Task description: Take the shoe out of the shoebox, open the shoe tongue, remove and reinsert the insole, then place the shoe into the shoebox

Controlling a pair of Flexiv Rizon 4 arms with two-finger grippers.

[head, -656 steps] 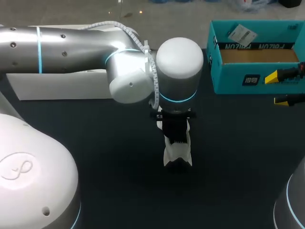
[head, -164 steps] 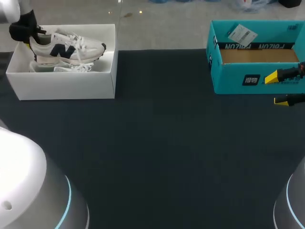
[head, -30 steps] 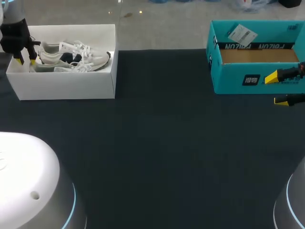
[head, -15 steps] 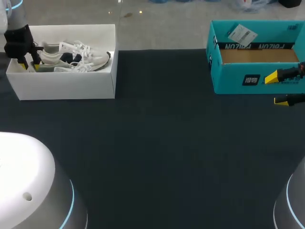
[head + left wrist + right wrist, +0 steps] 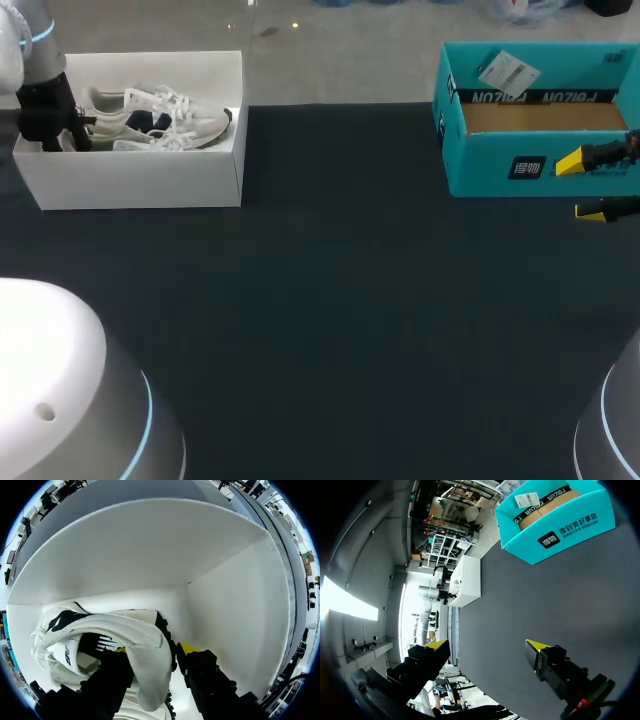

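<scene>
A white sneaker (image 5: 150, 112) with dark side markings lies in the white shoebox (image 5: 140, 180) at the back left, toe pointing right. My left gripper (image 5: 58, 132) reaches down into the box's left end, its tips hidden behind the wall. In the left wrist view the sneaker's heel (image 5: 150, 670) sits between the fingers of the left gripper (image 5: 155, 649), which are still part open around it. My right gripper (image 5: 585, 187) hangs open at the right edge, in front of the teal box, holding nothing. The right wrist view shows the right gripper (image 5: 487, 645) spread wide over bare table.
A second white shoe (image 5: 150, 143) lies under the first in the shoebox. An open teal box (image 5: 540, 165) with a cardboard insert stands at the back right. The dark table (image 5: 340, 300) stretches between the two boxes.
My left gripper has sunk lower into the left end of the shoebox, so its yellow tips no longer show. The sneaker lies as before. The right arm has not moved.
</scene>
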